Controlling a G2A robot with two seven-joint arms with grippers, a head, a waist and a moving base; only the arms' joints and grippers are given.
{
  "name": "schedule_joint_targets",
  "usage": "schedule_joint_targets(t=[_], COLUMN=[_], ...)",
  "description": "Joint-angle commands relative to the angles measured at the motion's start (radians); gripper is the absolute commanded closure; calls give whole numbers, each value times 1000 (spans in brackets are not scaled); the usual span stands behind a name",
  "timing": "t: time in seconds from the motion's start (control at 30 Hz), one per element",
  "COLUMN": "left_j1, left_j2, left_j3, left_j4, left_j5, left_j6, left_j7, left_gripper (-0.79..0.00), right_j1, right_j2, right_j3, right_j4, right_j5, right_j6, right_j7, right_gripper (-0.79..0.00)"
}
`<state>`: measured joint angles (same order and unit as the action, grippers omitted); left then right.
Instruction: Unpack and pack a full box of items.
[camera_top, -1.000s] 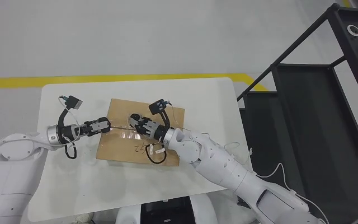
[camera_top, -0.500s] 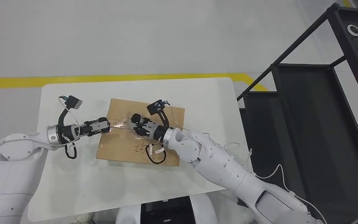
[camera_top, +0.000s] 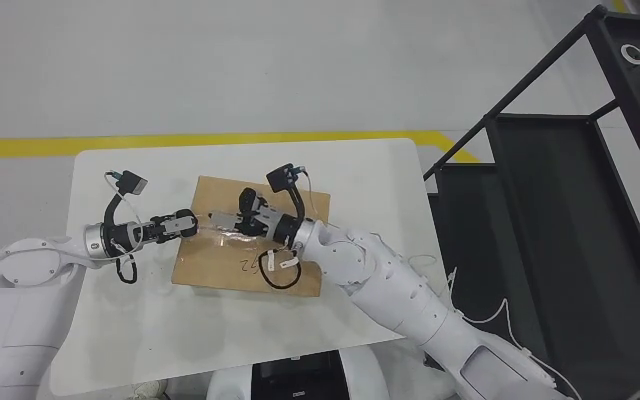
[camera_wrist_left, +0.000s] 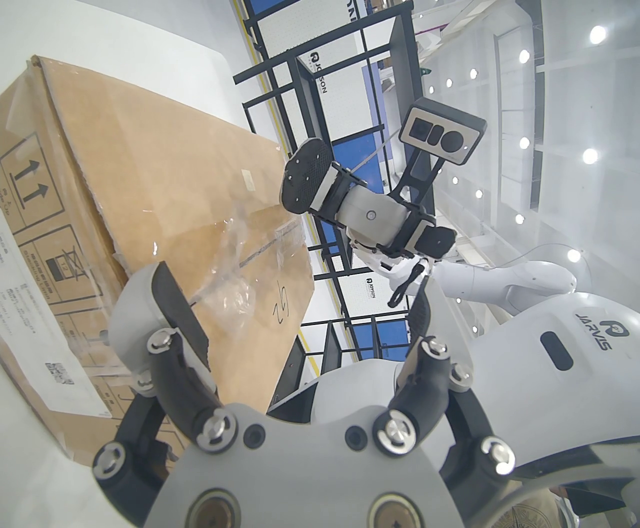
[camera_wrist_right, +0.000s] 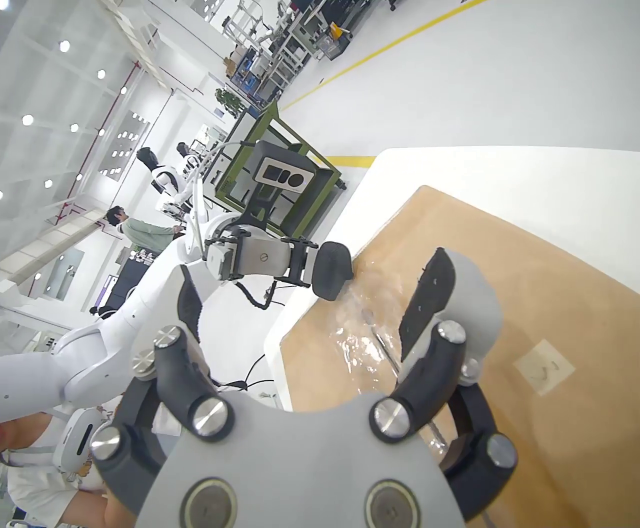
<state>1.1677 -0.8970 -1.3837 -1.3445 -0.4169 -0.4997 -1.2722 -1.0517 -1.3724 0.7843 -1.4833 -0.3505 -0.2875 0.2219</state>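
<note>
1. Brown cardboard box (camera_top: 210, 263) sits flat-topped on the smooth white table (camera_top: 120, 330).
2. Crinkled clear tape (camera_wrist_left: 225, 282) bunches along its top seam.
3. Left gripper (camera_top: 192, 221) is at the box's edge, spread wide.
4. Right gripper (camera_top: 243, 217) is above the tape, spread wide too, holding nothing.

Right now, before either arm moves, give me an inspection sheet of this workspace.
Surface: white table, with the box near its middle.
Job's things: cardboard box, flaps closed; clear tape crumpled and lifted along the top seam.
Clutter: nothing seen.
Grippers: left gripper open at the box's edge, by the tape; right gripper open over the box top.
Cables: black cable loop hangs at the right wrist, over the box.
Surroundings: black rack beside the table; yellow floor line beyond it.
</note>
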Motion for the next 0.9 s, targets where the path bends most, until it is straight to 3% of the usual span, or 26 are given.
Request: schedule_joint_targets(t=[0.0,0.27,0.43,0.73,0.87], left_j1=[0,0,18,95,115], left_j2=[0,0,3,33,38], left_j3=[0,0,-25,-174,-195], left_j4=[0,0,-12,-38,-66], left_j5=[0,0,11,14,6], left_j6=[0,0,15,10,15], left_j7=[0,0,57,59,44], left_gripper=[-785,-785,-785,-785,-785], right_j1=[2,-19,-43,-124,-170], right_j2=[0,30,58,106,121], right_j3=[10,117,208,355,398], right_j4=[-2,2,-9,-86,-130], right_j5=[31,343,442,525,515], right_j6=[-22,-166,-166,-111,-119], right_j7=[23,345,490,701,724], right_gripper=[-785,-785,-785,-785,-785])
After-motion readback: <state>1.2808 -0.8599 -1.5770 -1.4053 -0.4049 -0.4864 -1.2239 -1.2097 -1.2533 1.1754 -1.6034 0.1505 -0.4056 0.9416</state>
